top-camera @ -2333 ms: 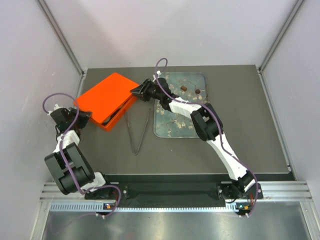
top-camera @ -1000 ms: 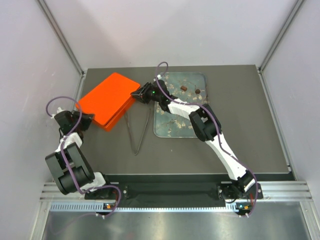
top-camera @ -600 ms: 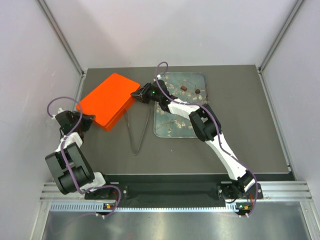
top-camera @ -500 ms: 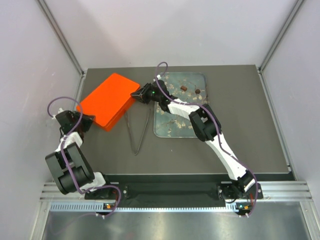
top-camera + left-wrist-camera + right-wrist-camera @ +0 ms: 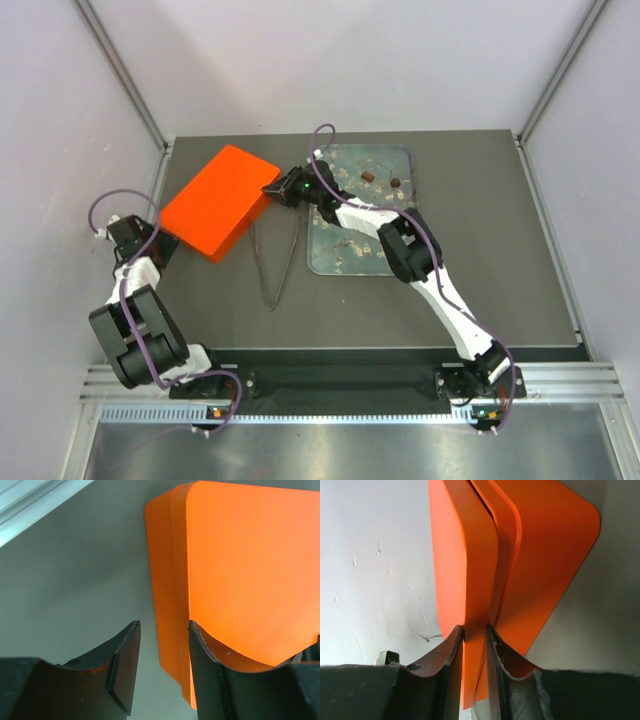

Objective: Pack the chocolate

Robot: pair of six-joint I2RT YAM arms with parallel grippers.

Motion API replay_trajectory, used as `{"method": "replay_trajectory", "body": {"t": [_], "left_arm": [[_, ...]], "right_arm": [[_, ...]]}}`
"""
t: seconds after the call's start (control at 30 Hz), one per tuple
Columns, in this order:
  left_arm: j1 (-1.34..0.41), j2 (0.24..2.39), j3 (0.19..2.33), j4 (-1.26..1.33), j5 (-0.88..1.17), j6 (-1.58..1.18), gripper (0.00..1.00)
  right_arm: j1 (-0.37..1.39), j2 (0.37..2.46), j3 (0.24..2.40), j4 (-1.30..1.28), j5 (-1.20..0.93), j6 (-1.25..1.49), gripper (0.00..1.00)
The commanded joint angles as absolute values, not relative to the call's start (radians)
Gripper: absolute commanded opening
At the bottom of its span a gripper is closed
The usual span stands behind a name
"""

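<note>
**Orange box lid lowered; left gripper opened**

Since the earlier frames, the lid of the orange box (image 5: 215, 200) has dropped flat, hiding the dark gap along its lower edge. The left gripper (image 5: 158, 238) is still at the box's left corner. Its jaws now stand apart with the box's edge between them (image 5: 162, 630).

The right gripper (image 5: 272, 190) is clamped on a thin orange edge at the box's right corner (image 5: 475, 630).

The chocolate (image 5: 368, 177), two brown pieces, lies in the upper part of the glassy, blossom-printed tray (image 5: 340, 255), upper centre.

Metal tongs (image 5: 278, 260) rest on the dark grey table (image 5: 480, 260), between box and tray.

Pale, plain walls (image 5: 350, 60) enclose the table, with metal posts (image 5: 120, 70) at the far corners.
</note>
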State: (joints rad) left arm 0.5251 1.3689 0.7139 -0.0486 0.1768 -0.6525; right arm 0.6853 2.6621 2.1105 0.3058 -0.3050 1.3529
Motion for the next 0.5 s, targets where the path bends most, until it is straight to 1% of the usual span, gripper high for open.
{"method": "replay_trajectory", "body": {"t": [0.0,0.23,0.47], "left_arm": [[0.531,1.359,0.747,-0.063,0.176,-0.646,0.48],[0.529,1.399,0.733,-0.011,0.253,-0.684,0.45],[0.529,1.382,0.732,-0.009,0.245,-0.684,0.45]], "right_arm": [[0.686,2.681,2.149,0.359,-0.284,1.333,0.20],[0.686,2.683,2.149,0.429,-0.291,1.341,0.22],[0.684,2.703,2.171,0.454,-0.293,1.344,0.24]]}}
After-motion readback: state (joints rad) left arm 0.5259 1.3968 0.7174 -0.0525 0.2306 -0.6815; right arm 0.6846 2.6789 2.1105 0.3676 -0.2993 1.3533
